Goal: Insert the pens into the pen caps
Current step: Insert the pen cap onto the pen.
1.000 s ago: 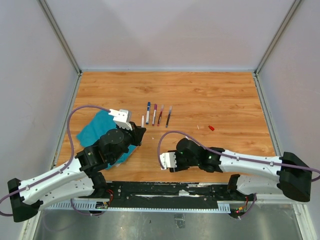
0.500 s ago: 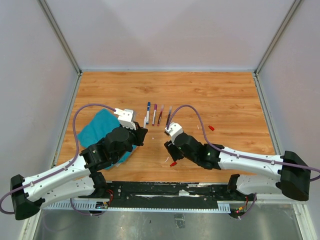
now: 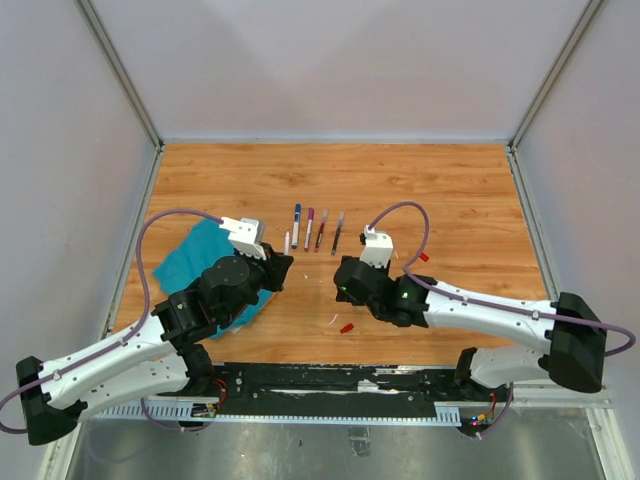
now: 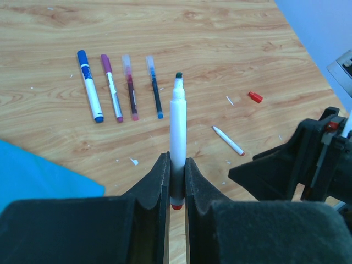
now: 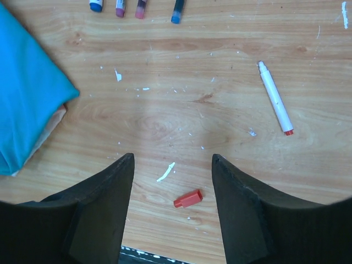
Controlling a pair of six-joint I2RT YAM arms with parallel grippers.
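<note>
Left gripper [image 4: 176, 181] is pinching a white pen [image 4: 177, 118] near its red tail end. The barrel is pointing to 12 o'clock in the wrist view, and its dark tip is bare.

Right gripper [image 5: 172, 165] is hovering over the table [image 3: 450, 190] with its fingers spread wide. A red cap [image 5: 188, 198] is lying between them toward 6 o'clock, touching neither.

A second white pen [image 5: 274, 99], uncapped, is lying at 2 o'clock of that cap.

Four capped pens [image 4: 111, 87] are lying in a row at 9 o'clock of the held tip. Another red cap [image 4: 254, 97] is lying at 3 o'clock of the tip. The teal cloth [image 5: 27, 93] is lying at 9 o'clock in the right wrist view.
</note>
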